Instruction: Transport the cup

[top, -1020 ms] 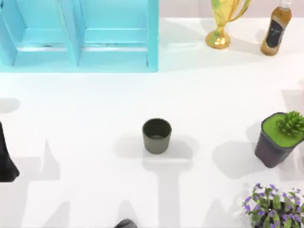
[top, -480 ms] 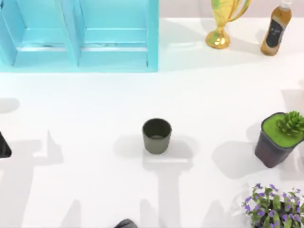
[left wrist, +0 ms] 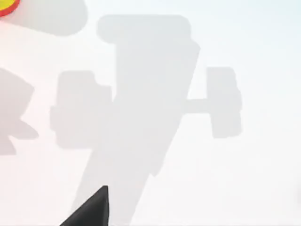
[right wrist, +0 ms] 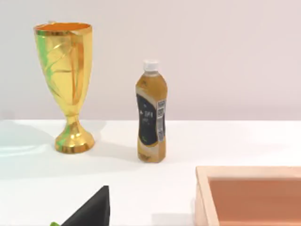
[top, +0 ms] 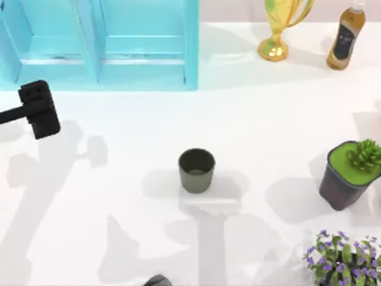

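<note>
The left arm (top: 36,110) has swung in from the table's left edge and now hangs just in front of the blue cabinet (top: 98,44), well left of the cup (top: 196,170).

Small olive-grey cup (top: 196,170), upright, dark inside, at the table's middle.

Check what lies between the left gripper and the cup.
Nothing but bare white table and shadows separates left gripper from cup in top view.

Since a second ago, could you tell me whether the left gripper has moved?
Yes. The left gripper has moved up the top view's left edge toward the blue shelf; the cup has stayed put.
</note>
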Robot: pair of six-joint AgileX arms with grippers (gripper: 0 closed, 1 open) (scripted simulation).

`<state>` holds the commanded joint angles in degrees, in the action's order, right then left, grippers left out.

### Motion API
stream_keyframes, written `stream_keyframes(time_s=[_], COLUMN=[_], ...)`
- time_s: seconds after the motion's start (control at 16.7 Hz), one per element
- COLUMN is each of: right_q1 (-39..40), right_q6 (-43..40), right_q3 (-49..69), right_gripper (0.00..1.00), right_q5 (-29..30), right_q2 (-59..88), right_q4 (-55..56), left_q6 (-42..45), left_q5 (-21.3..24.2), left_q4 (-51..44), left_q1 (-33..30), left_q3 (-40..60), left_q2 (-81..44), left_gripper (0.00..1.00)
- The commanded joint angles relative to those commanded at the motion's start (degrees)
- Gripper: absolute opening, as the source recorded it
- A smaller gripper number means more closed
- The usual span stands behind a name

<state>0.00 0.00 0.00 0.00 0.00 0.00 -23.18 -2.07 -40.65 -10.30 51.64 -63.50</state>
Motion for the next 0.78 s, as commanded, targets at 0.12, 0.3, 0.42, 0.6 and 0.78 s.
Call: stream_keyframes(time_s=[0.12, 0.3, 0.42, 0.6, 0.78], right_q1=[0.0, 0.0, 0.0, 0.0, 0.0], right_q6=[0.0, 0.0, 0.0, 0.0, 0.0], right_q3=[0.0, 0.0, 0.0, 0.0, 0.0], right_gripper=[1.00, 1.00, 1.00, 1.00, 1.00], right_q5=[0.0, 0.0, 0.0, 0.0, 0.0], right_q2=[0.0, 0.0, 0.0, 0.0, 0.0], right_q4=[0.0, 0.0, 0.0, 0.0, 0.0], left_q6=[-3.9, -8.8, -11.4, -14.4, -16.3], left_q5=[0.9, 2.4, 3.2, 3.8, 3.6], left_q4=[-9.3, -22.3, -29.7, -38.3, -43.7], left_q1=[-3.5, -9.5, -13.6, -19.9, -25.6], left_q3=[10.3, 25.9, 36.5, 51.8, 65.3], left_q2=[-13.0, -31.2, -41.9, -55.6, -65.2], left_gripper=[1.00, 1.00, 1.00, 1.00, 1.00])
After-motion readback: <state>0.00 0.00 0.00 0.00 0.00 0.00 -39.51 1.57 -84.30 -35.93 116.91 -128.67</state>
